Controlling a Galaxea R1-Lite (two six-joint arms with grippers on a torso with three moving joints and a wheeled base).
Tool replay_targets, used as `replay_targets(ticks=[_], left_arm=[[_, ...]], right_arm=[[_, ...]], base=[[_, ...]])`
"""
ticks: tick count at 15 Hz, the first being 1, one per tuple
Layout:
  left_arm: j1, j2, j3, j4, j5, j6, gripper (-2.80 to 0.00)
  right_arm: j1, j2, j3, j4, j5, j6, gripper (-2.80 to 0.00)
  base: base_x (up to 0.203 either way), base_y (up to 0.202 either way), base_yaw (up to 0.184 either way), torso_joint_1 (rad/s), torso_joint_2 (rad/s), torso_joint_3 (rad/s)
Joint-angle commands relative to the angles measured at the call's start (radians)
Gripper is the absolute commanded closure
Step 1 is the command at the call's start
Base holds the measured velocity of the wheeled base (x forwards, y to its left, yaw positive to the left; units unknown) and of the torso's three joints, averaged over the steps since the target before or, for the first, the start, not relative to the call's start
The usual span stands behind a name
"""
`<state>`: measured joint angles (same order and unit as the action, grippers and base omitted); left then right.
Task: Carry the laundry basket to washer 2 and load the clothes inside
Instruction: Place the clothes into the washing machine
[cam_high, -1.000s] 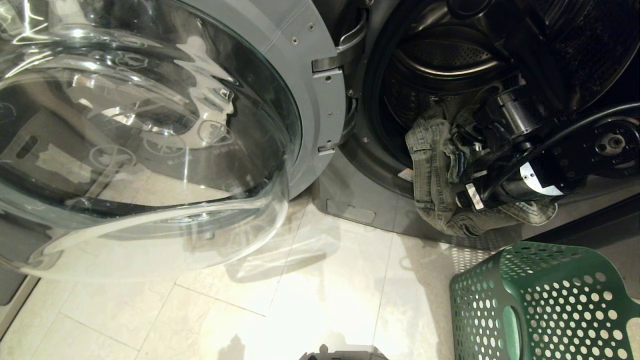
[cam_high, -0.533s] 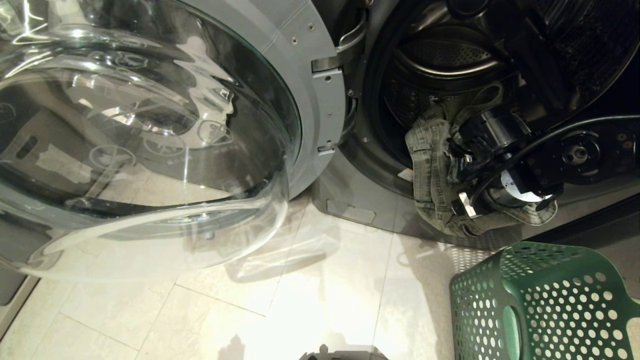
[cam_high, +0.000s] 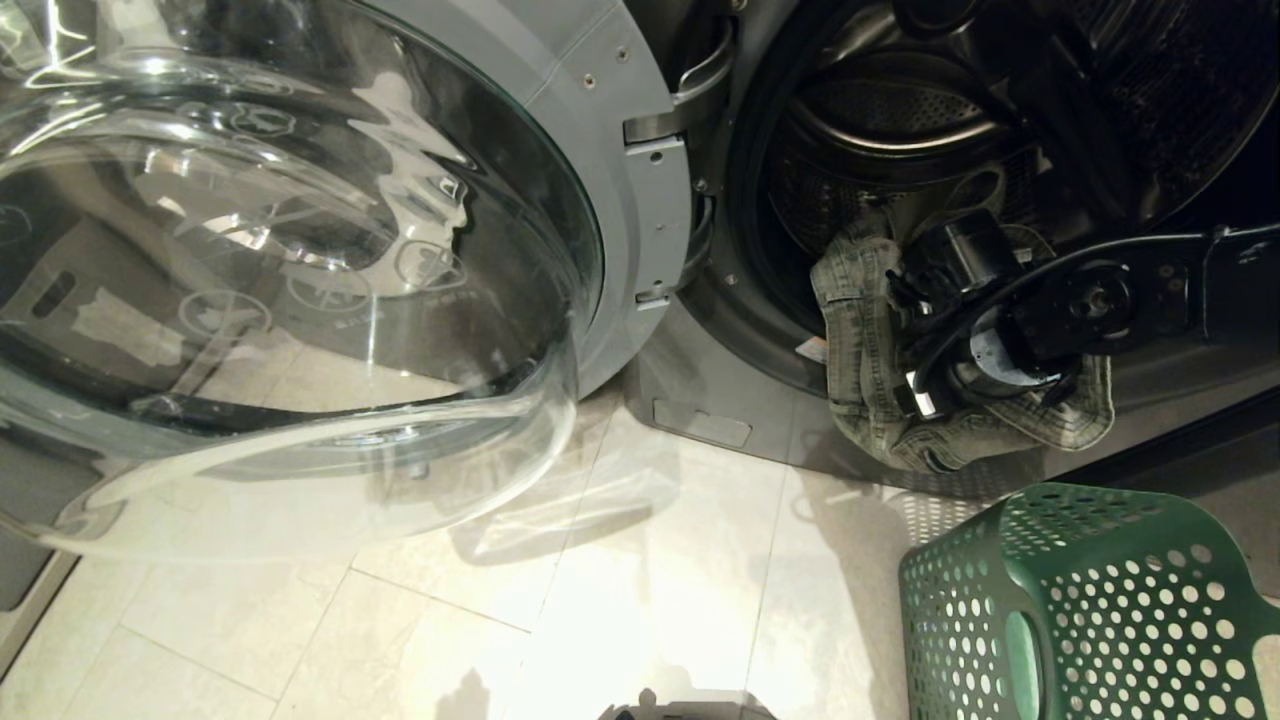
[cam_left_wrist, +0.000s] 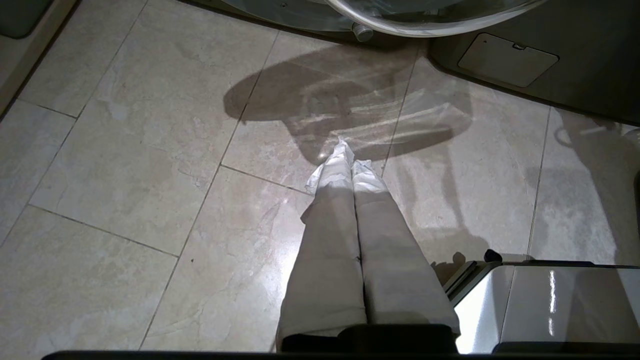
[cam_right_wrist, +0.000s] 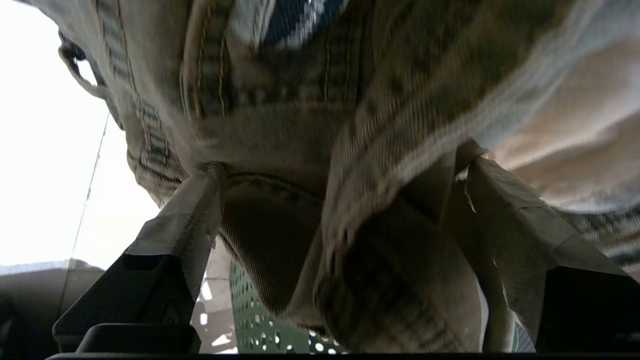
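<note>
The dark grey washer (cam_high: 700, 380) stands with its door swung open to the left and its drum (cam_high: 880, 110) exposed. The clothes (cam_high: 860, 330), a pale grey-green garment, hang over the lower lip of the opening, partly in the drum and partly down the front panel. My right gripper (cam_right_wrist: 340, 170) is pressed into the garment, fingers (cam_right_wrist: 185, 220) spread wide with folds of fabric between them; it is open. The green laundry basket (cam_high: 1090, 600) stands on the floor below and right of the opening. My left gripper (cam_left_wrist: 350, 160) hangs shut over bare floor tiles.
The round glass door (cam_high: 280, 250) fills the left side and overhangs the floor. Pale floor tiles (cam_high: 600, 600) lie between door and basket. A small service flap (cam_high: 700, 425) sits low on the washer's front. The robot's base corner (cam_left_wrist: 550, 300) shows beside the left gripper.
My right arm has swung left and a little lower across the washer opening, pushing deeper into the hanging garment. The garment's folds shifted slightly. Left arm, door and basket are unmoved.
</note>
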<state>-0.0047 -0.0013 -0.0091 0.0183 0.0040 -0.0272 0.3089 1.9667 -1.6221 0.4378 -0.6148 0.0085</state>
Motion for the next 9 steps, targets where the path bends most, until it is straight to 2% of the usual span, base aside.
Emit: replay_targets(ticks=[1,2,3,9], left_arm=[[0.000,0.000,0.000,0.000,0.001,0.000,0.00],[0.000,0.000,0.000,0.000,0.001,0.000,0.00],[0.000,0.000,0.000,0.000,0.001,0.000,0.00],[0.000,0.000,0.000,0.000,0.001,0.000,0.00]], right_arm=[[-0.007,0.036,-0.030,0.004,-0.005,-0.001,-2.80],[-0.007,0.038,-0.033,0.005,-0.005,-0.001,-2.80],[-0.007,0.038,-0.032,0.007,-0.005,-0.002,0.00],[-0.007,0.010,-0.034,0.047,-0.018,-0.010,0.00]], base=[[0.000,0.000,0.000,0.000,0.00,0.000],[0.000,0.000,0.000,0.000,0.00,0.000],[0.000,0.000,0.000,0.000,0.00,0.000],[0.000,0.000,0.000,0.000,0.00,0.000]])
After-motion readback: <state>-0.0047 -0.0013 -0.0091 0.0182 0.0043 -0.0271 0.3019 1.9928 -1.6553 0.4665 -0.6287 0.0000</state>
